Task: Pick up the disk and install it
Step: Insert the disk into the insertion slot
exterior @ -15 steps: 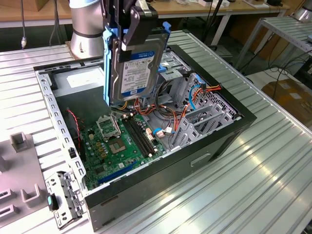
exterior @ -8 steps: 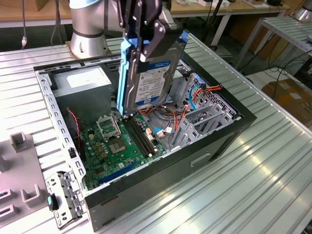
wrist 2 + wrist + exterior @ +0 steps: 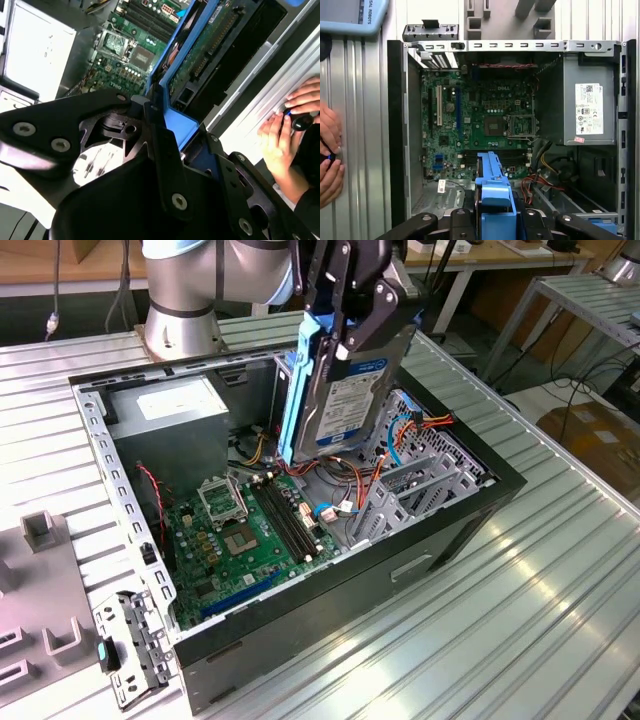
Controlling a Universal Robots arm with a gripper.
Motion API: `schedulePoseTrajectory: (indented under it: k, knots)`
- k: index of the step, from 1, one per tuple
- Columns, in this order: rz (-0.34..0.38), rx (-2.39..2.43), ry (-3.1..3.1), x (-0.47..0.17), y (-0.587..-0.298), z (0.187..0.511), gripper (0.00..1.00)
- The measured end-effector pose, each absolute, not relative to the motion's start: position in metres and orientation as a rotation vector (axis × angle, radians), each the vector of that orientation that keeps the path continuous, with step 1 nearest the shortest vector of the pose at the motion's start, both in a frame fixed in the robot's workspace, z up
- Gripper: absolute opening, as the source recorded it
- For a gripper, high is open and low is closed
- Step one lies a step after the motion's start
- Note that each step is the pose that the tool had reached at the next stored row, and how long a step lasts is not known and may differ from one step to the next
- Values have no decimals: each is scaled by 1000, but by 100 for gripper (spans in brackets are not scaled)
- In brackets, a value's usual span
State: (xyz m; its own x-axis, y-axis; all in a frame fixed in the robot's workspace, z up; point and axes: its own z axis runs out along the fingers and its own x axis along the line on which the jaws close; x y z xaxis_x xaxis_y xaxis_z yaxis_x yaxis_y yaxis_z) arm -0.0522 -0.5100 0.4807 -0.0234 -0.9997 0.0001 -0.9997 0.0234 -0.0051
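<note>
Clamping the disk (image 3: pixel 345 400) by its upper end, my black gripper (image 3: pixel 358 328) has its jaws closed on the blue plastic rails. The drive hangs above the open black computer case (image 3: pixel 450 530), over the green motherboard (image 3: pixel 250 530). Its long axis stands nearly upright, slightly tilted, with the smooth silver face and white label turned toward the exterior view's right. In the second wrist view I see its green circuit-board underside. A ribbed aluminium table (image 3: pixel 520 620) lies beneath, and a person's hands (image 3: pixel 285 135) are beside the case.
</note>
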Motion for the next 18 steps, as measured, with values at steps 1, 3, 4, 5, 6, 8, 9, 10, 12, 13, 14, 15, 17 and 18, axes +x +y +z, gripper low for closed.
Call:
schedulePoseTrajectory:
  k: [1, 3, 4, 5, 6, 8, 9, 10, 12, 13, 14, 15, 17, 18]
  knots:
    - [-6, -2193, 2245, -51, -511, 481, 37]
    - [-6, -2193, 2245, -50, -517, 480, 37]
    - [-6, -2193, 2245, -50, -520, 480, 37]
    - [-6, -2193, 2245, -49, -525, 480, 37]
    - [-6, -2193, 2245, -49, -528, 480, 37]
    - [-6, -2193, 2245, -48, -536, 479, 37]
    - [-6, -2193, 2245, -47, -543, 479, 37]
    - [-6, -2193, 2245, -46, -545, 479, 37]
    - [-6, -2193, 2245, -44, -547, 479, 37]
    - [-6, -2193, 2245, -42, -547, 479, 37]
    - [-6, -2193, 2245, -37, -547, 479, 37]
    - [-6, -2193, 2245, -33, -547, 479, 37]
    - [-5, -2193, 2245, -24, -547, 479, 37]
    - [-5, -2193, 2245, -19, -547, 479, 37]
